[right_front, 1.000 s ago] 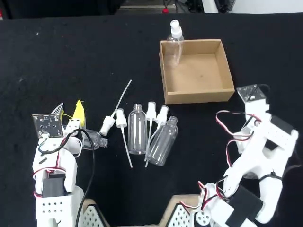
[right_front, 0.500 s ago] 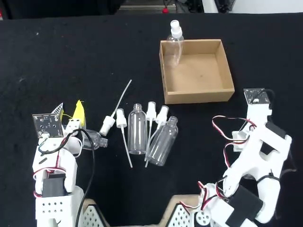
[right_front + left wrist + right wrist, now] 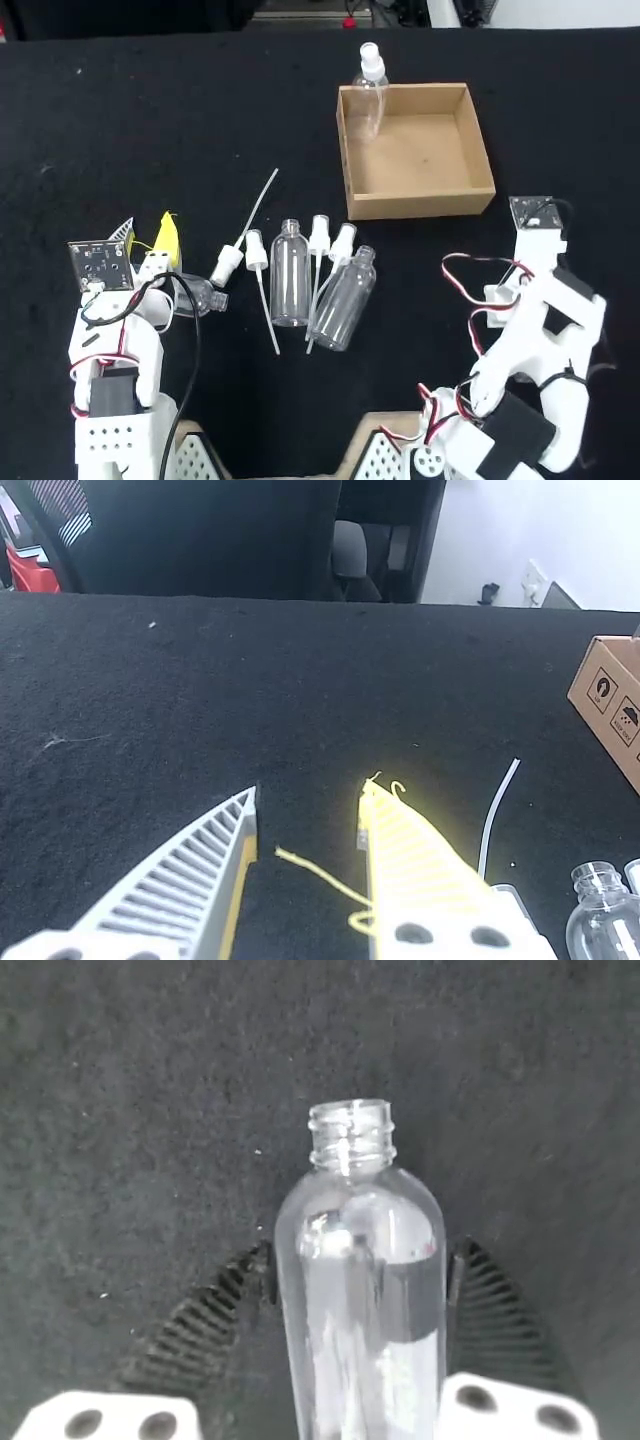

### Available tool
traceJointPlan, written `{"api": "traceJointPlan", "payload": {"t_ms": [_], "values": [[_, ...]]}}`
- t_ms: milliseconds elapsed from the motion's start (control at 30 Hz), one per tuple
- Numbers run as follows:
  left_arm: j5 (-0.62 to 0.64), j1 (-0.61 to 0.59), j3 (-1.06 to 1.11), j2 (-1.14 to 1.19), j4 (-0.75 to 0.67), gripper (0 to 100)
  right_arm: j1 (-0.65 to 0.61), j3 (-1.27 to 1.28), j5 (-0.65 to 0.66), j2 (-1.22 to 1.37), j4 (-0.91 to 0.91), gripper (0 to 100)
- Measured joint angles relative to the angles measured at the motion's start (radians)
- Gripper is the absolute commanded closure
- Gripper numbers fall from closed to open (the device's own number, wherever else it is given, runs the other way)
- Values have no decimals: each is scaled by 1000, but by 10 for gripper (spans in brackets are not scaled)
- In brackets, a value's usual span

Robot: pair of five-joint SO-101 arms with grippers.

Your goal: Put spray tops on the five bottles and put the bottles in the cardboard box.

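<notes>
A clear uncapped bottle (image 3: 362,1270) stands between the black fingers of my right gripper (image 3: 363,1252), which is open around it above the black table. In the high view that arm (image 3: 540,300) is at the near right, in front of the cardboard box (image 3: 420,205). A capped bottle (image 3: 368,90) stands in the box's far left corner. Two uncapped bottles (image 3: 290,272) (image 3: 345,297) lie mid-table among several loose spray tops (image 3: 257,250). A third bottle (image 3: 192,297) lies beside my left gripper (image 3: 148,225), which is open and holds nothing (image 3: 310,790).
A spray top with a long tube (image 3: 228,262) points toward the far side; its tube (image 3: 495,815) and a bottle neck (image 3: 600,890) lie beside the yellow finger. The box's corner (image 3: 610,710) is farther off. The table (image 3: 150,120) is black cloth.
My right arm's wrist has shifted slightly toward the near edge with the gripper still open. The left arm and the objects on the table have not moved.
</notes>
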Motion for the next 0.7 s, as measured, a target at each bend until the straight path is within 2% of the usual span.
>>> {"api": "traceJointPlan", "payload": {"t_ms": [467,633,700], "values": [[0,0,0,0,0,838,0,6,0,0,-14,740],[0,0,0,0,0,838,0,6,0,0,-15,890],[0,0,0,0,0,838,0,6,0,0,-17,902]]}}
